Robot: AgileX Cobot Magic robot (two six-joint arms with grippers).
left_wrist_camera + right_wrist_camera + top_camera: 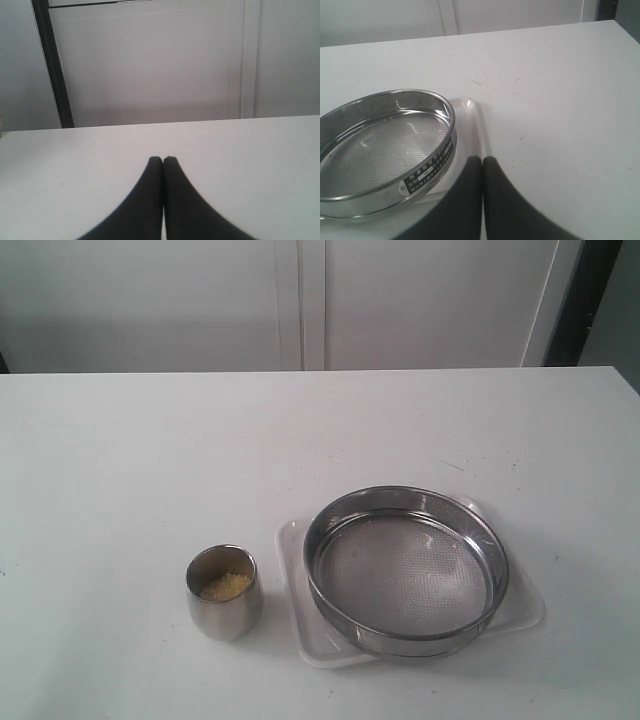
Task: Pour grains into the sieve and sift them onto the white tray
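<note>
White table (560, 90), sieve (380, 150) on white tray (474, 122) near closed right jaws

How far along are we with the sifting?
Already set: the sieve sits on the white tray and looks empty. In hand: nothing; the left gripper and right gripper are shut and hold nothing. Left: the grains are in the steel cup beside the tray, so pouring and sifting remain.

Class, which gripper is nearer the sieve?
Right. The right gripper sits shut just beside the sieve, by the tray; the left gripper, also shut, sees only table, no sieve in view.
</note>
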